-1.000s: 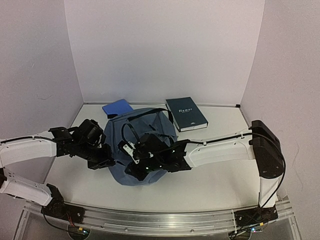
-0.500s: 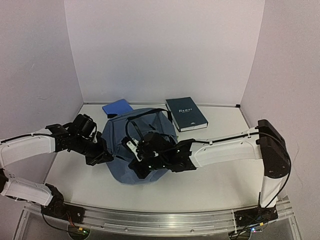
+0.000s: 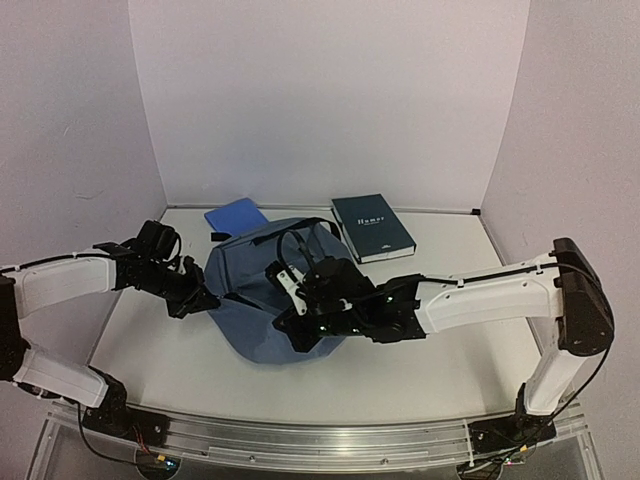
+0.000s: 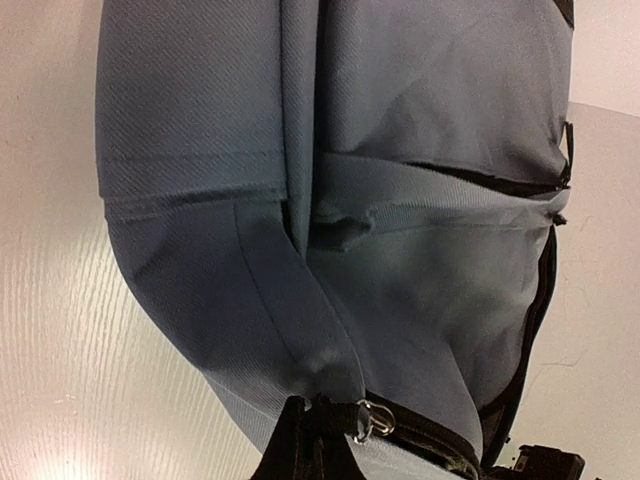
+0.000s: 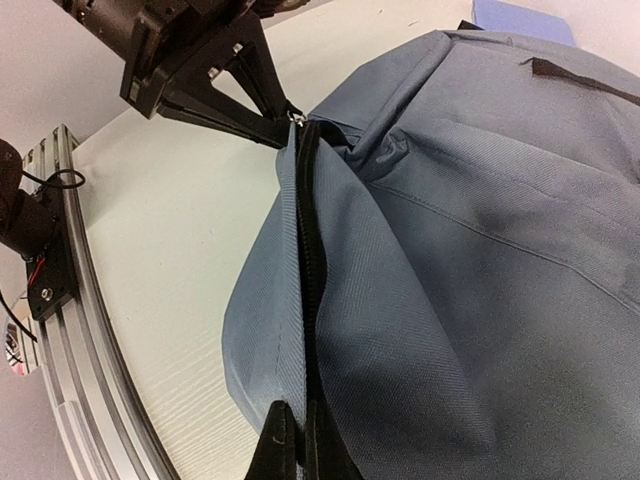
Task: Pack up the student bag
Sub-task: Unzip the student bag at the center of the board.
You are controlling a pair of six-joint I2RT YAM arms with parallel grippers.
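- The student bag [image 3: 262, 322] is seen lying on the white table [image 3: 440, 360], at its middle and between the two arms, with its black straps [image 3: 300, 228] toward the far wall.
- The left gripper [image 5: 283, 112] is placed at the bag's left side. Its fingers are brought together to a point on the metal zipper pull [image 4: 371, 419], where the black zipper [image 5: 308, 260] ends.
- The right gripper [image 5: 300, 452] is set on the near part of the bag, well along the zipper from the left gripper. Its fingers are closed on the zippered edge of the fabric, the zipper running up from between them.
- The zipper is stretched in a nearly straight line between the two grippers, and slate-blue cloth is folded down on either side of it.
- A dark book [image 3: 372, 227] is laid just beyond the bag's far right corner, and a blue book [image 3: 236, 216] just beyond its far left corner.
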